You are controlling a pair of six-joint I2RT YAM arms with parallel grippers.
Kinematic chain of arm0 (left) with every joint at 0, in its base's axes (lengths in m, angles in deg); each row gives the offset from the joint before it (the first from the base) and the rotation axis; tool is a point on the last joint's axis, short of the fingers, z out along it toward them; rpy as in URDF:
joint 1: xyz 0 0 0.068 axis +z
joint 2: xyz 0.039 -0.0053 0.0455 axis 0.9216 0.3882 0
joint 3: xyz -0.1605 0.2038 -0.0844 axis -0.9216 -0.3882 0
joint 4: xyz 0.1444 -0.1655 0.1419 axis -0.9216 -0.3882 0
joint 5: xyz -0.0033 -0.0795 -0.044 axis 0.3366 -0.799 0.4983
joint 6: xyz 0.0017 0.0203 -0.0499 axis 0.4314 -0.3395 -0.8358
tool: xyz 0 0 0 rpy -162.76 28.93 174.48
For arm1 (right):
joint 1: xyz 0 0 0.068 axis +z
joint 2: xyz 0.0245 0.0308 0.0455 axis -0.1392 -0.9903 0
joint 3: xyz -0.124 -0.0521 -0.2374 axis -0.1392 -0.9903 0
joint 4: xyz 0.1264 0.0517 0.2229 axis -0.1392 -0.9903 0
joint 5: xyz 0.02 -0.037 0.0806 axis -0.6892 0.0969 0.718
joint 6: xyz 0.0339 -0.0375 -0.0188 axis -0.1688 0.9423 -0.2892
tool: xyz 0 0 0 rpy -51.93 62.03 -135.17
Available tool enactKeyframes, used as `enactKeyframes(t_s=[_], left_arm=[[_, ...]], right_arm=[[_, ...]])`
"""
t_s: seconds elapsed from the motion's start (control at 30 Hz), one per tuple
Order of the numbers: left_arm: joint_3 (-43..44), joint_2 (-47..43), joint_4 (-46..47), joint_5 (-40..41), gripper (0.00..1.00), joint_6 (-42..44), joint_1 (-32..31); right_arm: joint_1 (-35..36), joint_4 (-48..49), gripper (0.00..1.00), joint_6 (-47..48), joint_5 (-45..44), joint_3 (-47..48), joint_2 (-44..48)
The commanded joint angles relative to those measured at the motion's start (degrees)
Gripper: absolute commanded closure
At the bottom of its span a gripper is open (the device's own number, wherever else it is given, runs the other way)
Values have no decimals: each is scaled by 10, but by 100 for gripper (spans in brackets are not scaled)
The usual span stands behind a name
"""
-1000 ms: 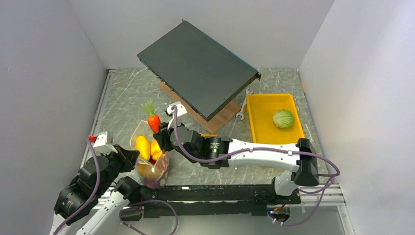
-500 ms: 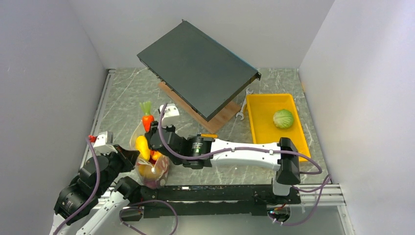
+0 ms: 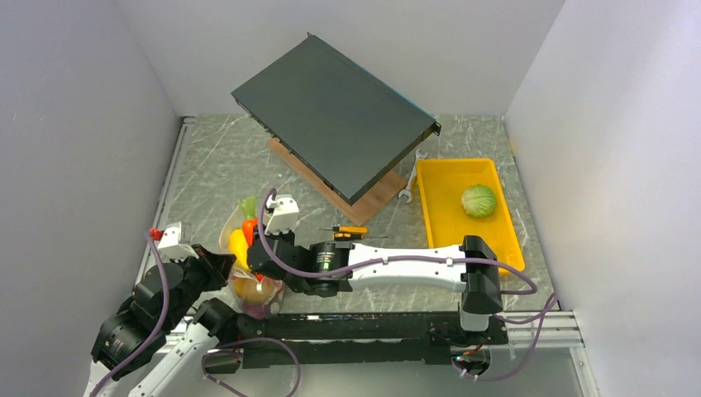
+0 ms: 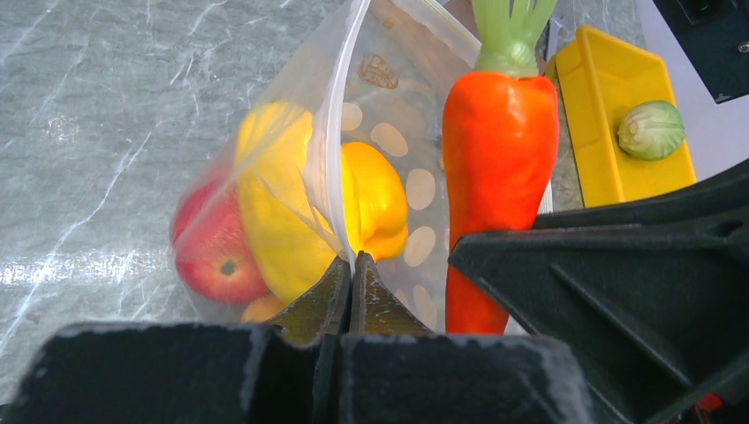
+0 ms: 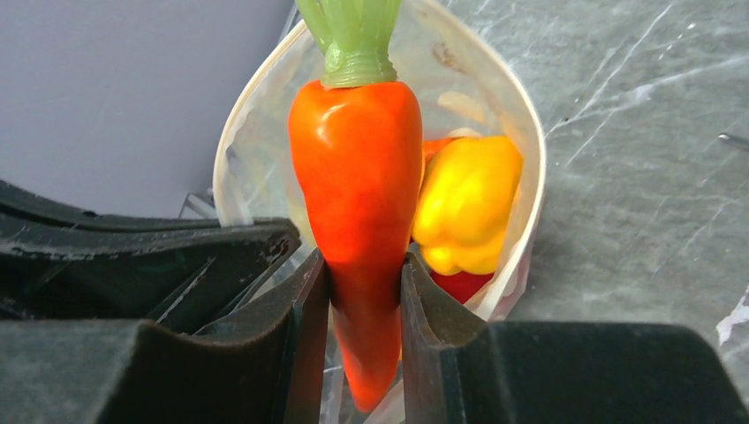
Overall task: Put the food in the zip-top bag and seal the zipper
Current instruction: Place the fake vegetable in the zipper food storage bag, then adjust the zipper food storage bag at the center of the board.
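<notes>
Since the earlier view the right gripper (image 5: 364, 291) is travelling down and to the left with the carrot (image 5: 358, 185), and it is now hanging right over the mouth of the zip-top bag (image 5: 526, 168); its two fingers are clamped on the lower half of the carrot, with the green top pointing away, probably so that the narrow tip is going in first. The left gripper (image 4: 351, 283) is pressed fully together on the near edge of the bag, on or just under the zipper (image 4: 333, 132); I judge that it is holding this floppy edge up so that the mouth is staying open for the other arm. Inside the bag a yellow pepper (image 5: 466, 203) and a red round piece (image 4: 212, 252) are lying against each other; more food is under them, but through the dotted plastic I cannot name it. The cabbage (image 3: 478, 200) is waiting in the yellow tray (image 3: 438, 217), well apart on the right; the screwdriver (image 3: 350, 232) is lying on the table near the right arm. From above, the right wrist is covering the right part of the bag's mouth; I cannot tell if the carrot tip is already below the rim; the far side of the zipper is also hard to follow.
</notes>
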Motion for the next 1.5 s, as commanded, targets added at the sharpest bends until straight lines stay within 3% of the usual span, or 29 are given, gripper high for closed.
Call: enactKeyframes(t_s=[0.0,0.33,0.5,0.6,0.73,0.93,1.07,1.23,1.33,1.4,1.47], left_arm=[[2,2,14,0,100,8,2],[1,-7,11,3,100,5,3],[2,-10,12,3,100,5,2],[2,-12,10,4,100,4,2],[1,-15,14,3,100,7,2],[1,-15,16,0,100,9,3],[2,-14,14,0,100,9,3],[0,-18,17,0,100,9,3],[2,-17,14,0,100,8,3],[3,-18,12,3,100,5,3],[2,-22,11,5,100,4,2]], right_arm=[[13,0,72,-22,13,6,25],[19,2,35,-19,36,2,41],[19,32,33,48,66,-7,67],[18,59,29,150,126,-13,80],[27,23,29,224,158,-7,89],[58,79,29,266,159,-117,146],[116,165,30,302,75,-186,165],[172,238,30,334,-148,-194,104],[177,200,30,287,-272,-153,46],[176,192,30,288,-313,-131,19],[174,272,30,342,-314,-148,12]])
